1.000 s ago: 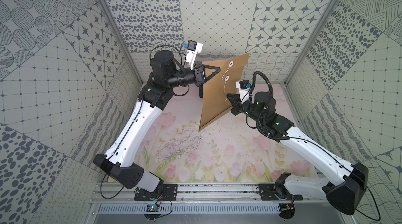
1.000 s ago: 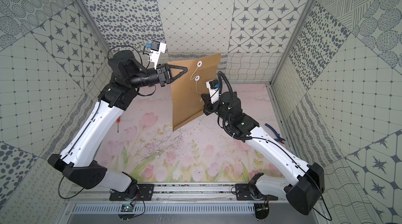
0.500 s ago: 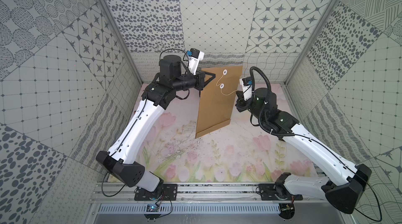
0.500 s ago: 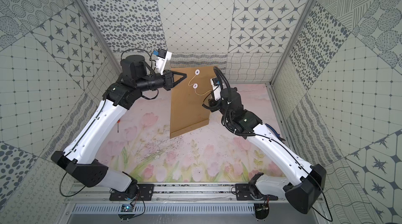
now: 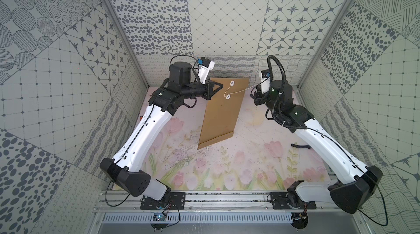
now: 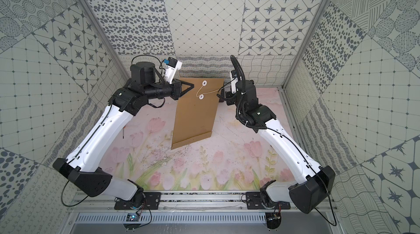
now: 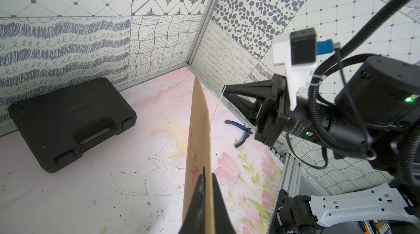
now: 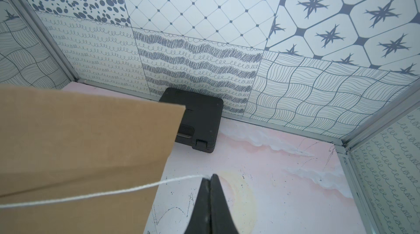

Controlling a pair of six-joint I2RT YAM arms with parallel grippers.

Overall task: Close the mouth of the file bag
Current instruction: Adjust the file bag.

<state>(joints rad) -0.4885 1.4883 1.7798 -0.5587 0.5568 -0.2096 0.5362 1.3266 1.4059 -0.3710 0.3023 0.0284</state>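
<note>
Left gripper [image 7: 205, 177] clamps the file bag [image 5: 221, 116] at its edge; right gripper [image 8: 211, 177] pinches the string [image 8: 91, 195].

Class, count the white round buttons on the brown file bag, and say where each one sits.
2. The upper button sits near the held-up end of the file bag. The lower button lies just beneath it. The bag's other face is mostly hidden.

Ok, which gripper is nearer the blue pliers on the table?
Right. The right gripper, shut on the string, hangs near the blue pliers; the left gripper clamps the far edge of the file bag.
</note>
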